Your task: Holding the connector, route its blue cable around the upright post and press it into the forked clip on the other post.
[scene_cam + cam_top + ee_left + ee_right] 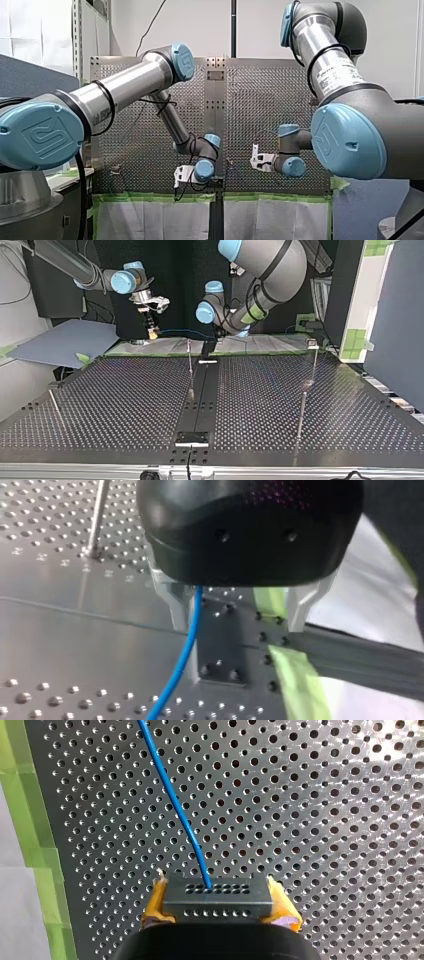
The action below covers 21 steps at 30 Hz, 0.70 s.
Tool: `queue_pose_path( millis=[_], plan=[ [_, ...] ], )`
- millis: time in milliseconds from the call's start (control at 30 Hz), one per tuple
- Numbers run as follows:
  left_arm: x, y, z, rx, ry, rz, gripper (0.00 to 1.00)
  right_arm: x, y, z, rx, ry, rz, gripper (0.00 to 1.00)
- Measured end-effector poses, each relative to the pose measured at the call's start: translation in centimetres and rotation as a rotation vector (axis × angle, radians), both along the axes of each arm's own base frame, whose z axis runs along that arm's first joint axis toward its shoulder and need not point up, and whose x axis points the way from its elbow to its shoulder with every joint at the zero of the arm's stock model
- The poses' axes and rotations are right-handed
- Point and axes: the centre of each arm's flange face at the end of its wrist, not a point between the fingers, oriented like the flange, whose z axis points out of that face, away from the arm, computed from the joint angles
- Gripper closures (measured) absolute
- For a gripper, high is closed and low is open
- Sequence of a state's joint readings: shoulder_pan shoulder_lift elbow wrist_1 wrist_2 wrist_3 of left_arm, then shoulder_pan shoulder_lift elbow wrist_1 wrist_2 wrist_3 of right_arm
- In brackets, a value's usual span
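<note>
One perforated table, green-taped edge, right tool clamping connector, left tool spread wide

Perforated metal table w/ black strip down the middle. Upright on it: centre post, left post, right post. Green tape along edge by arms.

From where I stand, my left arm and my right arm are brushed silver tubes between dark grey joint housings. Each joint is closed by a round pale-blue cap embossed with a logo. Thin black cables loop around both tubes, and the right one carries a strip of dark printed lettering. On my left gripper I see a rounded black housing with two sunken screws and pale metal fingers. On my right gripper there are yellow pads.
</note>
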<state>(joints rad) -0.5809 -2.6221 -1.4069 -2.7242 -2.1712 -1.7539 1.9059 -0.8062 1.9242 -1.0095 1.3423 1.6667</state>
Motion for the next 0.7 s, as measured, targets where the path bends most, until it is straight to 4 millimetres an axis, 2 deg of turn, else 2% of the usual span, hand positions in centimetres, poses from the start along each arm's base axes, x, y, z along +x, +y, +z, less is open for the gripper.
queue_pose_path(
  millis=[33,67,100,167,300,433,700],
  plan=[
    [0.0,0.0,0.0,-0.002,-0.007,0.003,0.61,0.0,0.0,0.0,0.000,0.000,0.000,1.00],
    [0.1,-0.1,0.1,-0.006,-0.016,0.007,0.78,0.0,0.0,0.0,0.000,0.000,0.000,1.00],
    [0.1,-0.2,0.1,-0.010,-0.024,0.009,0.78,0.0,0.0,0.0,0.000,0.000,-0.001,1.00],
    [0.3,-0.4,0.2,-0.020,-0.040,0.011,0.96,0.0,0.0,0.0,0.000,0.000,-0.001,1.00],
    [0.6,-0.6,0.3,-0.040,-0.070,0.011,1.00,0.0,0.0,0.0,-0.001,0.000,-0.001,1.00],
    [0.8,-0.9,0.4,-0.056,-0.097,0.013,0.91,0.0,0.0,0.0,-0.001,0.000,-0.001,1.00],
    [0.9,-1.5,0.7,-0.078,-0.148,0.029,0.89,-0.1,-0.1,0.0,0.000,0.000,-0.003,1.00]
  ],
)
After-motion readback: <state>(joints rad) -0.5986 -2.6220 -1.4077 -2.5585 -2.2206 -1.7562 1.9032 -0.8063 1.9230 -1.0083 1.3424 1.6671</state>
